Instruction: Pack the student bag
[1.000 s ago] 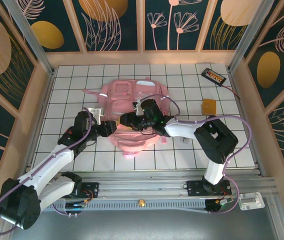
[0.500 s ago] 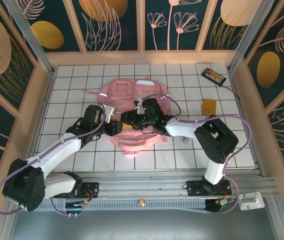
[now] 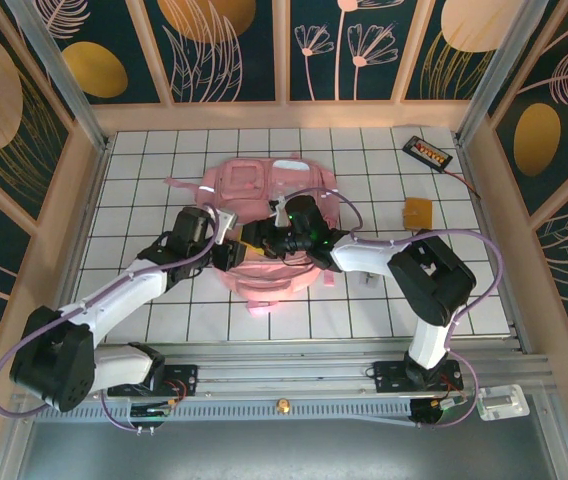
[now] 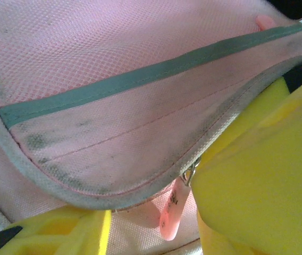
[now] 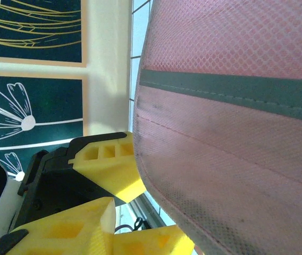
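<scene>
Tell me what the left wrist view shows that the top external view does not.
Left wrist, close up: a pink zipper pull hanging under the edge of the student bag, a grey strip, dark smudges on the fabric, yellow fingers. Top external, from above: the left arm and right arm over the tiled table, a black device and an orange square at far right. Both: the pink bag itself.

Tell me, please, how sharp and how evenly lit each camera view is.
Top external: sharp and evenly lit, with only soft shadows under the arms around the student bag. Left wrist: the bag's weave is crisp mid-frame, but the yellow finger at the right is a soft blur, very near the lens. Right wrist: the fabric is sharp, while the pale wall strip reads bright and featureless.
</scene>
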`<state>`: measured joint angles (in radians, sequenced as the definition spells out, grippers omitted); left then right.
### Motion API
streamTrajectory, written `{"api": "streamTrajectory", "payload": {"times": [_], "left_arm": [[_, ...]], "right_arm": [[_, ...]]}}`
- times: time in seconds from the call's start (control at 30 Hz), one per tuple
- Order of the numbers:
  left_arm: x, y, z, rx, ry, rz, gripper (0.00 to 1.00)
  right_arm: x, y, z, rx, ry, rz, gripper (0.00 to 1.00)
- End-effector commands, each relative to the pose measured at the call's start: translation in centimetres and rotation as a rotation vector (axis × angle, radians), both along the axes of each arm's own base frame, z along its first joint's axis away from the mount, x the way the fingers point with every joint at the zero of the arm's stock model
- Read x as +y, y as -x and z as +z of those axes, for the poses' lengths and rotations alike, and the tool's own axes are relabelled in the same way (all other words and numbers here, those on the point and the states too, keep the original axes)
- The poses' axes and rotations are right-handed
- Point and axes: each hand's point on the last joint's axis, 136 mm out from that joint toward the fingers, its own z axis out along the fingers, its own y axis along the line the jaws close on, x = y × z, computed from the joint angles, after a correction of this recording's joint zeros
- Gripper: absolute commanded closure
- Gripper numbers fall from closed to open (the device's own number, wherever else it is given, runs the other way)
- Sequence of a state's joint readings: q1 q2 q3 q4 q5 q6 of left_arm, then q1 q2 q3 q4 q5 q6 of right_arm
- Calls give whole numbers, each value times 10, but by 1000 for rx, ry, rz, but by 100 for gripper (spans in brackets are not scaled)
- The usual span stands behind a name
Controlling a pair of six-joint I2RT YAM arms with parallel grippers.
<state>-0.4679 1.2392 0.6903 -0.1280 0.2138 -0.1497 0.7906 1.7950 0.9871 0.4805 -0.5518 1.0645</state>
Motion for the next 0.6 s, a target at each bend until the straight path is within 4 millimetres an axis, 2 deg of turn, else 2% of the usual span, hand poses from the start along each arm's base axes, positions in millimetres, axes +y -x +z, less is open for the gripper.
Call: {"api": "streamTrajectory", "payload": {"times": [0.0, 0.13, 0.3, 0.4, 0.57], "left_arm": [[-1, -7, 8, -66, 24, 18, 56], [-1, -8, 2, -67, 6, 11, 59], [1, -14, 10, -135, 22, 30, 60], [1, -14, 4, -128, 20, 27, 61], [-5, -13, -3, -129, 49, 8, 68]], "right_arm": [[3, -6, 8, -6, -55, -9, 55], [3, -6, 11, -1, -68, -12, 58], [4, -6, 14, 23, -104, -18, 60], [4, -4, 14, 35, -114, -16, 60], [3, -4, 13, 43, -128, -17, 60]]}}
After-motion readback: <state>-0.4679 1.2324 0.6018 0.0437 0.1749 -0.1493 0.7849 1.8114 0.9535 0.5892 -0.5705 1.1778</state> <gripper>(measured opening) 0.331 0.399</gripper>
